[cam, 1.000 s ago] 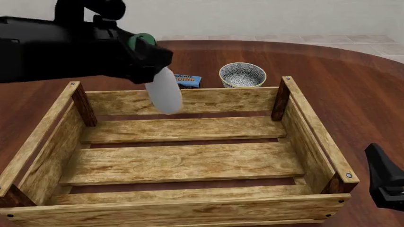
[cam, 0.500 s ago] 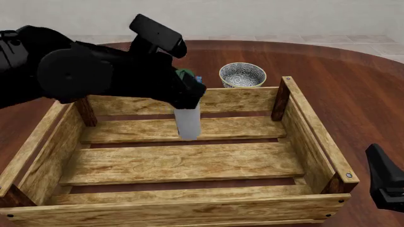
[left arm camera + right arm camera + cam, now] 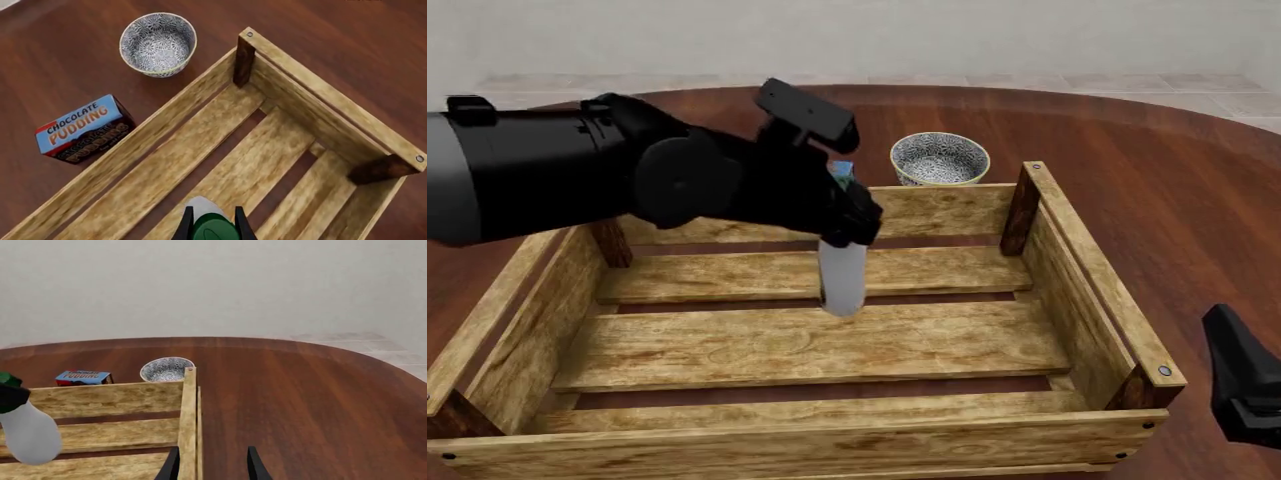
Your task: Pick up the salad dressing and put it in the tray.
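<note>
Blue box [image 3: 85, 129] reads "CHOCOLATE PUDDING"; salad dressing [image 3: 842, 275] label unreadable

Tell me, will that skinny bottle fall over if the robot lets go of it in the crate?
Probably yes. The salad dressing bottle is tall and slim with a small base, so it likely tips easily. Its smooth, rounded body would probably roll along the wooden crate slats. It hangs by its green cap from the left pincer, so it may swing a little.
</note>
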